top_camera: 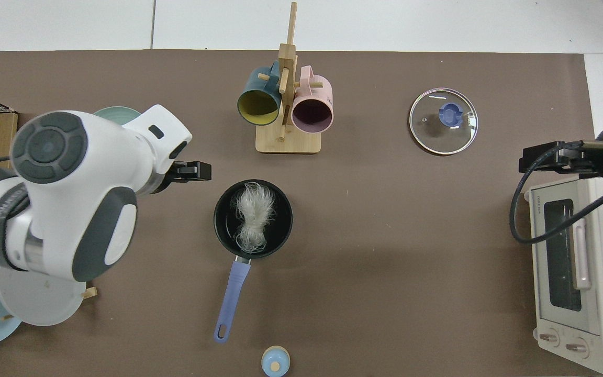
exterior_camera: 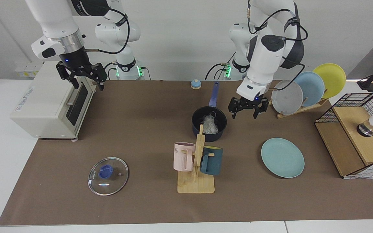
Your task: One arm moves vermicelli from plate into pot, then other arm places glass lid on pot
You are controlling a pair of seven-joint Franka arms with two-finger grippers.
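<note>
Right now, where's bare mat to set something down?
Free: the wide stretch between the glass lid, toaster oven and pot. Crowded: around the mug stand and plate.

Vermicelli (top_camera: 253, 216) in pot (top_camera: 282, 230); plate (exterior_camera: 282, 157) bare; glass lid (exterior_camera: 108, 176) flat, apart.

Both arms are glossy white with rounded shells and dark grey to black joint sections. The left arm (exterior_camera: 264, 55) carries a round dark grey cap with a ring of segments at one joint, a dark band with pale lettering, and black cables looping along its links. Its left hand (exterior_camera: 247, 110) is black, with a small blue light just above. The right arm (exterior_camera: 57, 26) has a brushed silver ring at the wrist, black cables, and a black right hand (exterior_camera: 86, 76). Green lights glow at both bases.
</note>
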